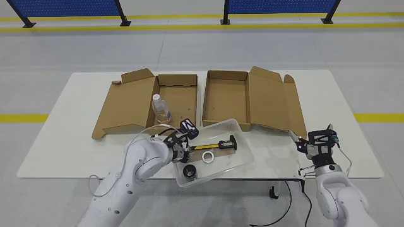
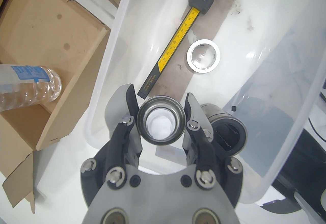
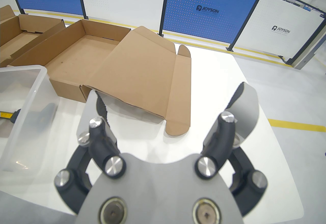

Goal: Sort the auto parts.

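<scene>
1. a steel bearing sleeve is clamped between the two fingers of the left gripper. its open bore faces the wrist camera, at the left end of the clear plastic bin.
2. the same bin holds a second, darker bearing just beside the gripped one, a flat metal ring, and a digital caliper with the ring close beside its beam.
3. left cardboard box, beside the bin: one clear water bottle standing upright.
4. right cardboard box: lid open, flap spread on the white table.
5. right gripper hangs over the table near that flap, fingers spread wide with nothing between them.
6. writing: the caliper beam has a yellow scale with black graduations, and the white print at its tip is too small to read. the bottle wears a blue label.
</scene>
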Available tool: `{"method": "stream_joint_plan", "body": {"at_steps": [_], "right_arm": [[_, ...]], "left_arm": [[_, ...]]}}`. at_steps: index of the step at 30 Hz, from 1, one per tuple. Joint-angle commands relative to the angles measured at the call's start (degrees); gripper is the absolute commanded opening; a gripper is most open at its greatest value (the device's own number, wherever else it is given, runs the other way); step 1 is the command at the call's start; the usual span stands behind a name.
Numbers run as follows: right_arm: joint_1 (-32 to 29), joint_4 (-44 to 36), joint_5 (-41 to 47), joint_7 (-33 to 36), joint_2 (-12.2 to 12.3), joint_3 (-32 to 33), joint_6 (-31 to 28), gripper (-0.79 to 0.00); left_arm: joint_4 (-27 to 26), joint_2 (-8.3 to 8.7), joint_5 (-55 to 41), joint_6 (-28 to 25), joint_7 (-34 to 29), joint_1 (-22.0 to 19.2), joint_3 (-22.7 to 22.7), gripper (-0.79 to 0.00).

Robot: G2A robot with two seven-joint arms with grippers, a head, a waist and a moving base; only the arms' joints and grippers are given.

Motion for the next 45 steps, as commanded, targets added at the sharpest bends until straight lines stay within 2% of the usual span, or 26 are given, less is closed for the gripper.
{"method": "stream_joint_plan", "body": {"at_steps": [1,15,20,28,38,45], "right_arm": [[0.00,0.00,0.00,0.00,0.00,0.00,0.00,0.000],[0.00,0.00,0.00,0.00,0.00,0.00,0.00,0.000],[0.00,0.00,0.00,0.00,0.00,0.00,0.00,0.000],[0.00,0.00,0.00,0.00,0.00,0.00,0.00,0.000],[0.00,0.00,0.00,0.00,0.00,0.00,0.00,0.000],[0.00,0.00,0.00,0.00,0.00,0.00,0.00,0.000]], "left_arm": [[-0.85,0.13,0.02,0.20,0.37,0.33,-0.36,-0.785],[-10.86,1.20,-3.04,-0.89,0.06,3.30,-2.81,-0.785],[-12.91,1.55,-3.41,-1.30,-0.22,4.06,-3.18,-0.785],[-13.67,1.95,-3.48,-0.86,0.99,4.36,-3.75,-0.785],[-15.45,2.36,-0.62,3.66,9.96,5.47,-7.41,-0.785],[-11.67,1.94,1.13,7.13,15.02,2.32,-6.09,-0.785]]}}
